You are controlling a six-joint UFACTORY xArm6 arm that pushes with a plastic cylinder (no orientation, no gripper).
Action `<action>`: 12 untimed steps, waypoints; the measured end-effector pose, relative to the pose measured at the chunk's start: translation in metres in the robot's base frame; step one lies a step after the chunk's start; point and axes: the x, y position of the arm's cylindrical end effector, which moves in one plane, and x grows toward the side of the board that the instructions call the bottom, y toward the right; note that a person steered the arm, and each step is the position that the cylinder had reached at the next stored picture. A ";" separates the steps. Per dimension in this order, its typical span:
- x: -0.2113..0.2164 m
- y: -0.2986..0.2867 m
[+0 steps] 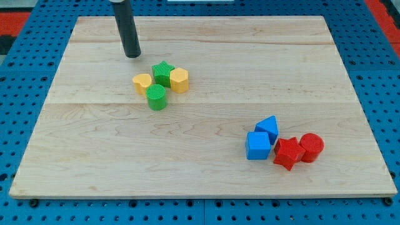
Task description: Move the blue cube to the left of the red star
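My tip (132,55) sits bare nr the board's top-left, touching nothing. Blue cube (257,145) is nr bottom-right, already touching red star (288,152) on its left. Looks about done; next, maybe just a nudge.

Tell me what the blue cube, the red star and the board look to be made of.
Blue cube: probably plastic, matte, evenly coloured; faint ribbing hints at 3D printing.
Red star: seemingly the same matte plastic, uniform red.
Board: wood, pale and unglossed, with visible grain and plank seams running across it.
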 end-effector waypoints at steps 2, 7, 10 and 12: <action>0.039 -0.018; 0.135 0.066; 0.156 0.083; 0.167 0.086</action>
